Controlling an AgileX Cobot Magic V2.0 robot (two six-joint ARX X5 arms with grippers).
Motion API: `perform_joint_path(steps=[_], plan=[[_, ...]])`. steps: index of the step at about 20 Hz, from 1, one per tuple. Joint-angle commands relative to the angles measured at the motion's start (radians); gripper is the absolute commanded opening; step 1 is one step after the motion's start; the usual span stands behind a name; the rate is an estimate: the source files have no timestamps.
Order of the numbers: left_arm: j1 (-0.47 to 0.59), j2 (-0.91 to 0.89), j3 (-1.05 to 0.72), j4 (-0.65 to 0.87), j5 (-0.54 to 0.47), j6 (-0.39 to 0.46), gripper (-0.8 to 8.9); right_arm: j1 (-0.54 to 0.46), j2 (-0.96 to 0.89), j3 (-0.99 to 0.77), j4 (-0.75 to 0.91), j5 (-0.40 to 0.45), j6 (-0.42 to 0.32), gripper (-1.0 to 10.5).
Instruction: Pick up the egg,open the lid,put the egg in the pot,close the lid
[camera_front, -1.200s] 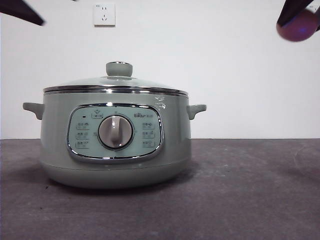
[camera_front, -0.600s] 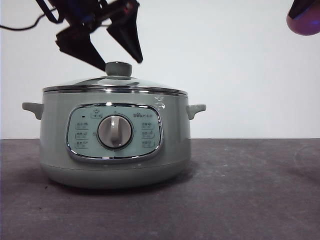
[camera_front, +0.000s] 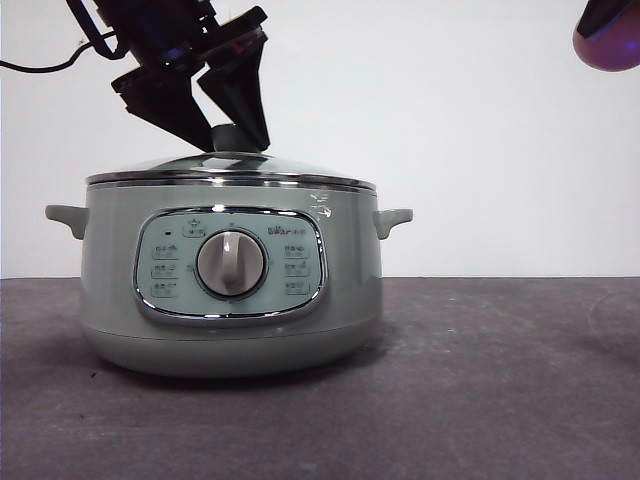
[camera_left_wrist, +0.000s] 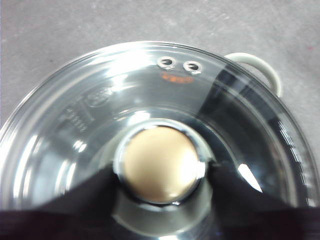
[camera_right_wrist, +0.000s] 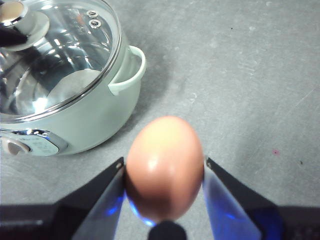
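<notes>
The left gripper (camera_front: 232, 140) hangs directly over the pot, its two black jaws spread apart and reaching down on either side of the knob (camera_front: 237, 137) at the centre of the lid (camera_front: 230, 168). In the left wrist view, the jaws flank the pale round knob (camera_left_wrist: 161, 164) closely, one on each side; whether they actually press against it cannot be told. The lid (camera_left_wrist: 100, 100) is clear domed glass with a shiny steel rim, and two small vent holes (camera_left_wrist: 179, 64) sit near its edge. It rests closed on the pot (camera_front: 230, 290), a large sage-green cooker standing on the dark grey bench (camera_front: 480, 400). The pot has a stubby handle on each side and a chrome-framed control panel with a round dial (camera_front: 231, 263) facing the front camera. The right gripper (camera_right_wrist: 165, 175) is well apart from the pot, raised high off to one side, and appears only at the top corner of the front view. Its jaws are pinching the egg (camera_right_wrist: 165, 167), a smooth brown-orange oval held between them above the bare bench (camera_right_wrist: 250, 75). In the front view the egg (camera_front: 610, 45) shows as a dark rounded shape against the white wall (camera_front: 480, 150).
</notes>
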Motion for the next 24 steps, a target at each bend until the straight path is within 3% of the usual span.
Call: perform_joint_path(steps=[1,5,13,24], plan=[[-0.005,0.012,0.000,0.000,0.010,-0.016,1.14,0.002,-0.002,0.000,0.009,-0.001,0.005,-0.1],[-0.005,0.012,0.000,-0.003,0.011,-0.017,-0.12,0.002,-0.002,0.000,0.009,-0.001,0.005,-0.1],[-0.005,-0.006,0.001,0.012,0.012,-0.017,-0.08,0.002,-0.002,0.000,0.009,-0.002,0.005,-0.1],[-0.005,-0.180,0.001,0.006,0.011,-0.018,-0.08,0.002,-0.002,0.000,0.010,-0.004,0.005,-0.1]])
